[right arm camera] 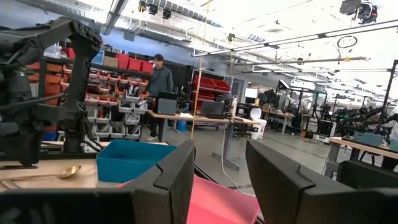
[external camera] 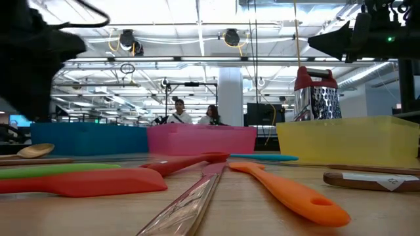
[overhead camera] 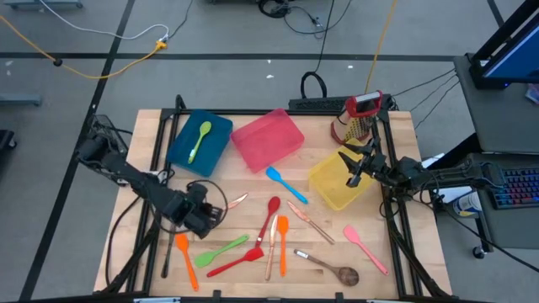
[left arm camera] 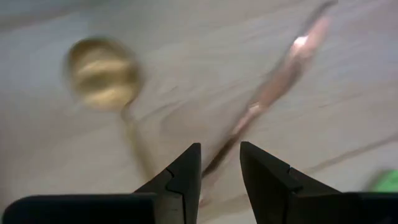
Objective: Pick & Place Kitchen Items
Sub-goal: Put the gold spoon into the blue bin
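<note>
Several utensils lie on the wooden table: a copper piece (overhead camera: 238,199), a red spoon (overhead camera: 271,212), orange spatulas (overhead camera: 283,234), a green spatula (overhead camera: 222,250), a red spatula (overhead camera: 236,264), a blue spatula (overhead camera: 283,183), a pink spatula (overhead camera: 364,245) and a wooden spoon (overhead camera: 333,269). A green spoon (overhead camera: 202,140) lies in the blue bin (overhead camera: 221,135). My left gripper (overhead camera: 217,208) is open, low over the table. In the left wrist view its fingers (left arm camera: 186,168) stand on either side of the near end of the copper piece (left arm camera: 273,87), with a gold spoon (left arm camera: 102,74) beside it. My right gripper (overhead camera: 354,172) is open and empty above the yellow bin (overhead camera: 324,181).
A pink bin (overhead camera: 268,139) stands between the blue and yellow bins. A red-topped metal grater (overhead camera: 358,118) stands at the far right behind the yellow bin. Copper cutlery (overhead camera: 308,218) lies right of the red spoon. People stand in the room beyond the table (external camera: 178,111).
</note>
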Controlling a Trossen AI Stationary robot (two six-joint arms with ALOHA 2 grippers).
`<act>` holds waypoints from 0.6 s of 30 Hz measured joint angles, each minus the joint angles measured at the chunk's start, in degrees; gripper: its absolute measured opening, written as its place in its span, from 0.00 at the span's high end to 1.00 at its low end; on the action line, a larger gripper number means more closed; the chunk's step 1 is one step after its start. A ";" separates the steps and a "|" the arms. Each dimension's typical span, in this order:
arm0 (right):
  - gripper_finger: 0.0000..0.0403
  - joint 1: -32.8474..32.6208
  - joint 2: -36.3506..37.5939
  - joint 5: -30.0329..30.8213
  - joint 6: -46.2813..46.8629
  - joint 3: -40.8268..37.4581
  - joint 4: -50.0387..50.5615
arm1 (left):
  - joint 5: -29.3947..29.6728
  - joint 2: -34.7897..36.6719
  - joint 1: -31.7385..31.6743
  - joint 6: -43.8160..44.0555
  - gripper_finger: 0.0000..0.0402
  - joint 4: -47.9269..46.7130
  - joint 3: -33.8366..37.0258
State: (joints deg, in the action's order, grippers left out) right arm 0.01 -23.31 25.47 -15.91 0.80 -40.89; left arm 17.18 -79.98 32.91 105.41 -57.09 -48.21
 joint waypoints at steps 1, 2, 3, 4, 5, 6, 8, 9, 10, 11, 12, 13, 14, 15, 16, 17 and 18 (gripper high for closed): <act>0.65 0.00 0.00 0.00 -0.01 -0.02 0.00 | -0.64 -0.36 0.95 1.83 0.71 -1.12 0.00; 0.65 0.00 0.00 0.00 -0.01 0.00 0.00 | -1.11 -0.80 2.02 3.57 0.71 -2.29 0.00; 0.65 0.00 0.00 0.00 -0.01 0.00 0.00 | -1.54 -1.39 2.96 5.05 0.71 -3.19 0.00; 0.65 0.00 0.00 0.00 0.01 -0.02 -0.02 | -2.11 -2.29 3.80 6.22 0.71 -3.79 0.00; 0.65 0.00 -0.01 -0.01 0.03 -0.01 0.00 | -2.65 -3.48 4.56 7.23 0.71 -4.22 0.00; 0.65 0.00 -0.02 0.00 0.06 -0.01 0.00 | -3.27 -4.66 5.29 8.24 0.71 -4.55 0.04; 0.65 0.00 0.00 0.00 0.06 0.00 0.00 | -3.65 -6.94 6.58 10.12 0.71 -4.74 0.07; 0.65 0.00 0.00 0.00 0.08 0.00 0.00 | -3.67 -8.19 7.00 11.06 0.71 -4.73 0.07; 0.65 0.00 -0.02 0.00 0.08 -0.02 -0.02 | -3.66 -9.58 7.41 11.98 0.71 -4.70 0.07; 0.65 0.00 0.00 0.00 0.12 0.00 -0.02 | -3.69 -10.88 7.75 12.83 0.71 -4.78 0.07; 0.65 0.00 0.00 0.00 0.16 -0.02 -0.02 | -3.57 -12.03 8.00 13.69 0.71 -4.88 0.07; 0.65 0.00 0.00 -0.02 0.16 0.00 -0.02 | -3.30 -13.18 8.27 14.68 0.71 -4.87 0.07; 0.65 0.00 -0.02 -0.02 0.16 -0.02 -0.02 | -2.99 -14.37 8.55 15.72 0.71 -4.84 0.07; 0.65 0.00 -0.01 0.00 0.16 -0.01 -0.02 | -2.72 -15.43 8.83 16.62 0.71 -4.84 0.07; 0.65 0.00 0.00 0.00 0.16 0.00 -0.04 | -2.64 -16.27 9.00 17.31 0.71 -4.82 0.07; 0.65 0.00 -0.01 -0.01 0.16 -0.02 -0.04 | -2.43 -16.99 9.22 18.05 0.71 -4.84 0.07; 0.65 0.00 -0.02 0.00 0.16 0.00 -0.04 | -1.77 -17.60 9.39 18.88 0.71 -4.90 0.07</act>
State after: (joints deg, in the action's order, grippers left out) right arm 0.01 -23.33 25.47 -15.75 0.79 -40.93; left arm 15.40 -97.59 42.30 124.29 -62.00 -48.14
